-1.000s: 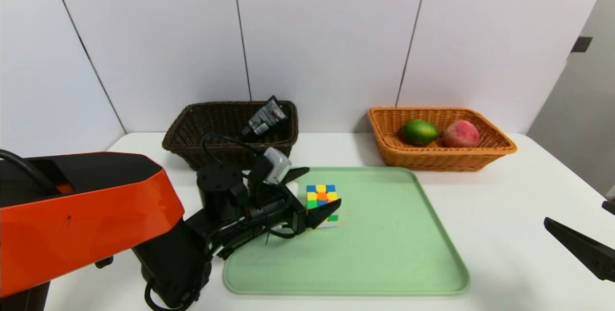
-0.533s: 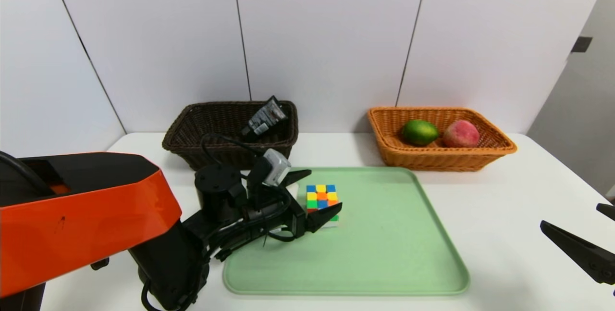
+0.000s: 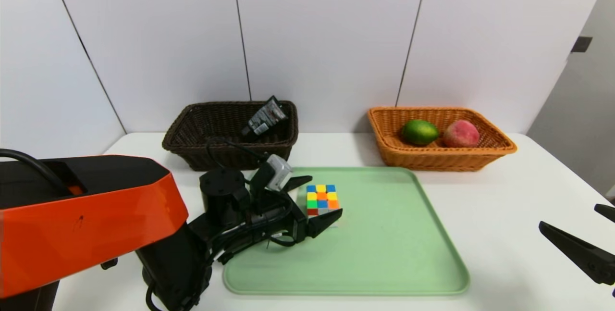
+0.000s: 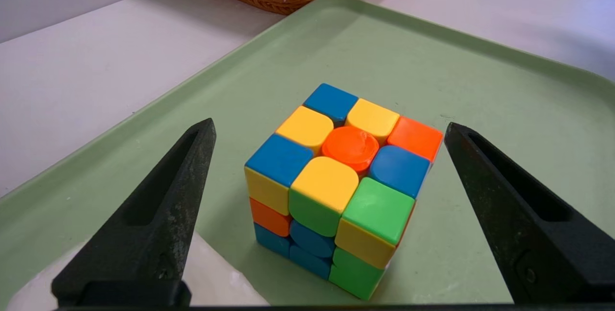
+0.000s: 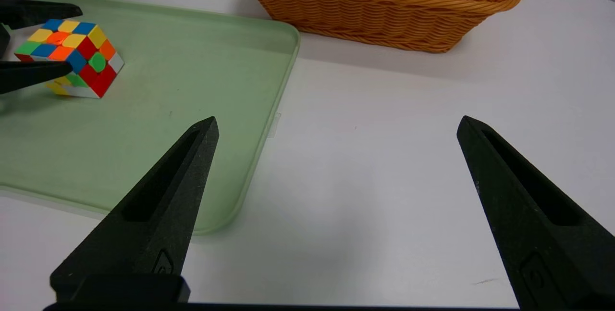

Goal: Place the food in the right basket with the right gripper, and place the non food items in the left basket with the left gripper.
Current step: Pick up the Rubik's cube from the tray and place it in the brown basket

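Puzzle cube (image 3: 322, 200): glossy plastic, rounded square tiles in blue, yellow, orange, green and red. It sits flat on the green tray (image 3: 384, 253), near the tray's far left corner. The tray is smooth, matte, rectangular with rounded corners and a low raised lip, lying on the white worktop (image 3: 504, 195).

Left basket (image 3: 192, 133): dark brown wicker, rectangular, against the wall behind the tray's left corner. It holds a dark tube (image 3: 264, 118) leaning on its far right rim. Right basket (image 3: 495, 150): orange-tan wicker, holding a green lime (image 3: 419, 131) and a reddish peach (image 3: 461, 133) side by side.

Left pincer (image 3: 321, 199): reaches level over the tray's left edge, jaws spread wide, one tapered black finger on each side of the cube. The left wrist view (image 4: 331, 133) shows clear gaps between both fingers and the cube (image 4: 338, 188); nothing is gripped.

Right pincer (image 5: 336, 128): parked over bare worktop right of the tray, jaws released and empty. In the head view only its fingers (image 3: 576, 253) show at the right edge.

The right wrist view alone shows the cube's red side face (image 5: 72, 56). The head view alone shows the tube.
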`<state>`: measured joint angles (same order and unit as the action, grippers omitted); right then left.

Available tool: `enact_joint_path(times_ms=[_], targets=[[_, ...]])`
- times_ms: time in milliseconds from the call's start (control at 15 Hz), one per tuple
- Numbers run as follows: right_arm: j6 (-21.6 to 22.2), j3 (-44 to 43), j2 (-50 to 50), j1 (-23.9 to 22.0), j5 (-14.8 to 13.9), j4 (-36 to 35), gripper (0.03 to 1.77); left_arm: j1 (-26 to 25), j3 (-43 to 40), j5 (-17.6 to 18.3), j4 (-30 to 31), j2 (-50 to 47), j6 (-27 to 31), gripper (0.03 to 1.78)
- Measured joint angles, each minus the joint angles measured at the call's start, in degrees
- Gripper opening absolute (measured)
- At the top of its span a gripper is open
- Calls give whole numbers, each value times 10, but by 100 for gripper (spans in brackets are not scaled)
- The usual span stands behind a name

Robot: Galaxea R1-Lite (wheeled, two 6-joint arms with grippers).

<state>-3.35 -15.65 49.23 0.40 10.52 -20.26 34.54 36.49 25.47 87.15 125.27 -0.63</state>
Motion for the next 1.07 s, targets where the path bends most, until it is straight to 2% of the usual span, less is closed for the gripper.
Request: enact_joint_path(times_ms=[1067], targets=[[2,3,-3,0,4,0,171,-1,0,0,2,16,1,169]])
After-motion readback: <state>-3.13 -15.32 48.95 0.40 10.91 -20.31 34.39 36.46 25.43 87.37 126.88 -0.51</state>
